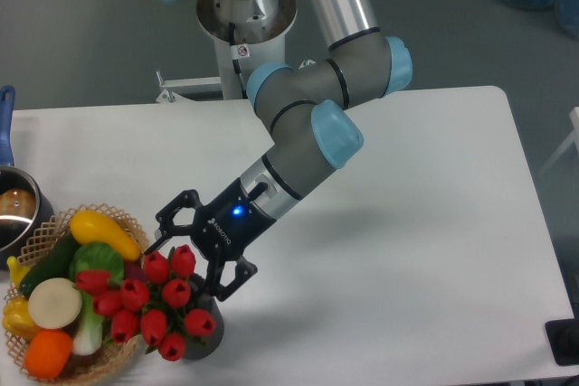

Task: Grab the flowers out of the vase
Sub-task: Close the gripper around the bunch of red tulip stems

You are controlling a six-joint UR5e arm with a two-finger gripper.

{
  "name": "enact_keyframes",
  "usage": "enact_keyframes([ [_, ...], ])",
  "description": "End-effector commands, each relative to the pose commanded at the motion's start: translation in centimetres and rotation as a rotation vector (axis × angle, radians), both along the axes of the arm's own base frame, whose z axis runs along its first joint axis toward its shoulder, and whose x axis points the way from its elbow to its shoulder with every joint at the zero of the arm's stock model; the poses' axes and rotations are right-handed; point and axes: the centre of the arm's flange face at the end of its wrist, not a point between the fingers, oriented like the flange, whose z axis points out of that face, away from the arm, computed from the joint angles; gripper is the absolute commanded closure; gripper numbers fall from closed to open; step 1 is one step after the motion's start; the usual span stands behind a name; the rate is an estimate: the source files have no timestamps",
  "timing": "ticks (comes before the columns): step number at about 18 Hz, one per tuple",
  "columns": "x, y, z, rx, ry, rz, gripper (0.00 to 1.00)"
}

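Your gripper (181,268) has its jaws spread wide, straddling the upper edge of the flowers (163,305), which sit in the vase (210,332) just below and ahead of the fingertips. Expect a light, springy, artificial bunch; the buds will likely slip or splay. Take hold low, around the gathered stems, not the heads.

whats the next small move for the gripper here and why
Probably close the open gripper where it is, around the flowers. Its fingers already straddle the upper buds but grip nothing, and the bunch sits in the vase.
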Motion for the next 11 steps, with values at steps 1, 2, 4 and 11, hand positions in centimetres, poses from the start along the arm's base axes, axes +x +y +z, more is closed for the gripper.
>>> enact_keyframes([
  [1,0.0,0.0,-0.1,-0.001,-0.001,0.0,0.29],
  [2,-0.2,0.1,0.0,0.002,0.002,0.001,0.34],
  [4,-0.3,0.2,0.4,0.008,0.007,0.001,0.41],
  [11,-1.1,-0.2,1.2,0.032,0.005,0.008,0.61],
])
